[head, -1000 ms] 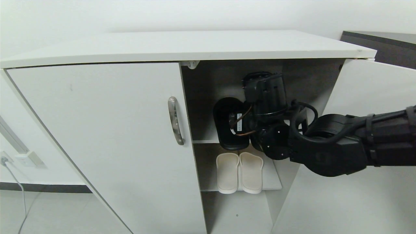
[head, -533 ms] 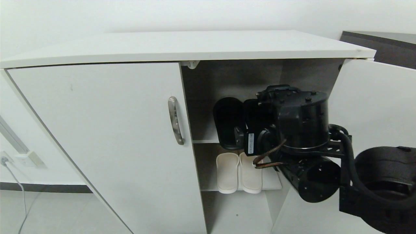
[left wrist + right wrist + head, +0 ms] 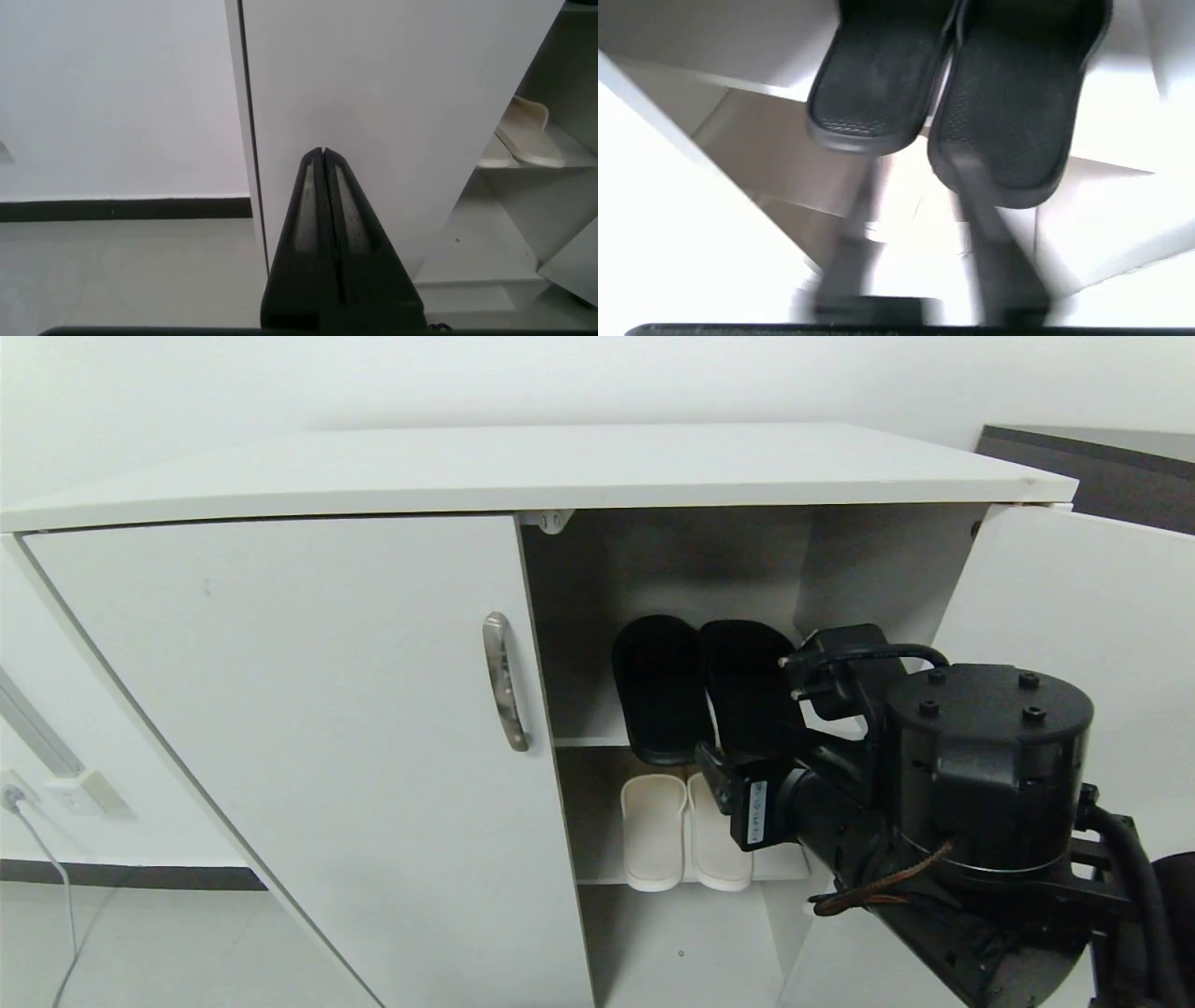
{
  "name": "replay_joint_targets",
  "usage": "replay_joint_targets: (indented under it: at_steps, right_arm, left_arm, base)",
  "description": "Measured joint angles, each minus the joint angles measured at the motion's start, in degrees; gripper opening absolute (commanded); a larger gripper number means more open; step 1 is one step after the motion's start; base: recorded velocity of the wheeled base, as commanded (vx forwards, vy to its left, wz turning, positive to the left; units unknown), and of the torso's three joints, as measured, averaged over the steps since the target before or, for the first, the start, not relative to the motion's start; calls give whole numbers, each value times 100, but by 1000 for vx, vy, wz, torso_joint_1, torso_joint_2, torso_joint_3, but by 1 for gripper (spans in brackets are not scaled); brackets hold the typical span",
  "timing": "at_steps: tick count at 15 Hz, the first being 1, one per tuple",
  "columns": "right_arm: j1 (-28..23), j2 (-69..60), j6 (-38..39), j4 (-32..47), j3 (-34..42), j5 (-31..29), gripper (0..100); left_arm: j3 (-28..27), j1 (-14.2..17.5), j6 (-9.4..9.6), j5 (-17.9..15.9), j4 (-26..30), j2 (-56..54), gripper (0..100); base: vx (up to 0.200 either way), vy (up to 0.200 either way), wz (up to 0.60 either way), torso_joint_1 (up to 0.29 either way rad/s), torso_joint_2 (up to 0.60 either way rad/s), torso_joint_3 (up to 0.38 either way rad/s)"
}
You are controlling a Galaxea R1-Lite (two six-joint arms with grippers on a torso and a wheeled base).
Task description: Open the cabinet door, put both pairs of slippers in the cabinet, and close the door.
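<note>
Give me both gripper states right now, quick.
Left gripper: closed, holding nothing.
Right gripper: open, empty, facing the black slippers.

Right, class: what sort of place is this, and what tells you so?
Probably an indoor room, perhaps a home entryway: a white cabinet holds black slippers and white slippers, with a wall socket beside it.

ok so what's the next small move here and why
Probably close the right hand's fingers. The black slippers sit on the upper shelf and the white slippers on the lower shelf, the hand is open and empty, so only closing the door looks left.
</note>
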Motion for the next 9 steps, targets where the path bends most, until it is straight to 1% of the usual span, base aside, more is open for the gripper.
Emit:
replay_joint_targets:
  at_steps: [8, 9]
  right_arm:
    - [85, -21, -2, -33, 72, 12, 0]
    - [85, -18, -2, -33, 74, 12, 0]
  left_arm:
    - [2, 0, -9, 0, -2, 0, 0]
    - [2, 0, -6, 0, -2, 0, 0]
  base:
    - [0, 0, 0, 0, 0, 0]
    - [-200, 0, 0, 7, 2, 2]
